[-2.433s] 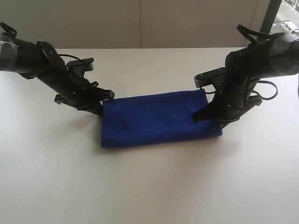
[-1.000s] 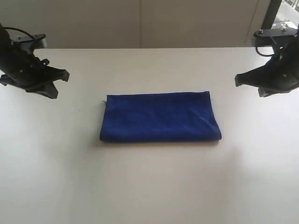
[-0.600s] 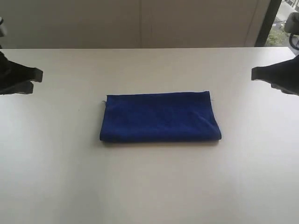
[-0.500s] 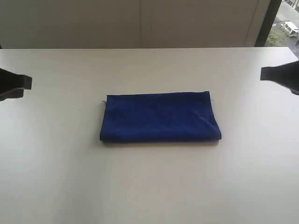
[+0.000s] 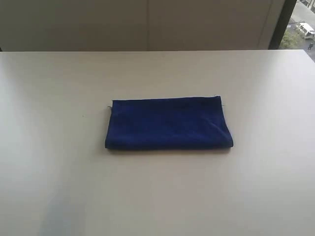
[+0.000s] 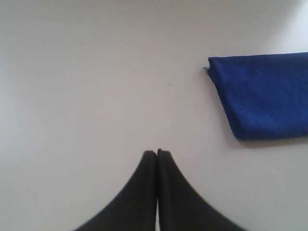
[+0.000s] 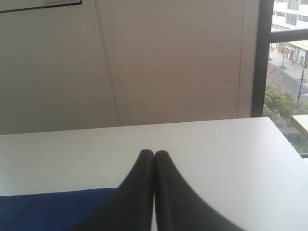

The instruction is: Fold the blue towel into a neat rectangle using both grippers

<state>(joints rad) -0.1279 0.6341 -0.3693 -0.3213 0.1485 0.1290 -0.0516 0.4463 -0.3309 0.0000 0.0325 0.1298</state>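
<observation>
The blue towel [image 5: 168, 123] lies folded into a flat rectangle in the middle of the white table [image 5: 157, 196]. Neither arm shows in the exterior view. In the left wrist view my left gripper [image 6: 157, 153] is shut and empty, hanging over bare table well apart from the towel's end [image 6: 262, 96]. In the right wrist view my right gripper [image 7: 154, 153] is also shut with nothing in it; a strip of the blue towel [image 7: 53, 209] shows low down beside its fingers, not touching them.
A beige wall [image 5: 147, 24] runs behind the table's far edge. A dark window frame [image 5: 280, 22] stands at the back right, with street and trees outside [image 7: 288, 62]. A tiny dark speck [image 5: 82, 116] marks the table left of the towel.
Both arms have drawn back from the towel's ends, outward to the sides, and have left the exterior view. The towel stays folded where it lay.
</observation>
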